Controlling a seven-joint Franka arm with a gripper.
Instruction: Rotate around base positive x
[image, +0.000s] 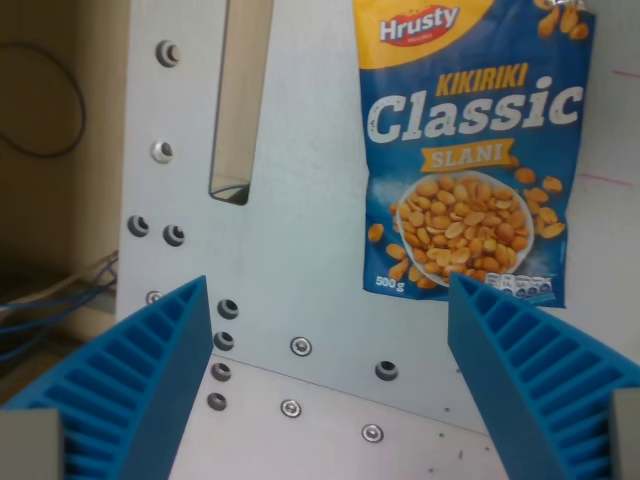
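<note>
The claw (330, 300) is released: its two blue ribbed fingers (150, 385) rise from the lower left and lower right corners of the frame with a wide gap between them, and nothing sits in that gap. The left finger's tip reaches up to about the middle height of the picture; the right finger's tip stands at a similar height, overlapping the bottom edge of the bag.

Between and beyond the fingers lies a pale grey metal plate (300, 230), smooth and matte, dotted with screws and holes (300, 346). They run in a loose column down the left side of the plate and in a slanting row across the lower centre, where a faint seam crosses the plate. A long narrow slot (238, 100) is cut through the plate in the upper left centre, its inner walls a dull beige.

The bag of peanuts (465, 150) lies flat on the surface in the upper right of the frame, well clear of the left finger. It is blue with a yellow top band, printed "Hrusty", "KIKIRIKI", "Classic" and "SLANI", with a picture of a bowl of peanuts and "500 g" near its lower edge. Its top is cut off by the frame.

To the right of the bag the surface is whitish, with a few thin red marks (605, 180). Beyond the plate's left edge there is a beige wall or panel with a dark cable (60, 140) looping across it in the upper left, and thinner blue and white wires (50, 305) lower down at the left edge.
</note>
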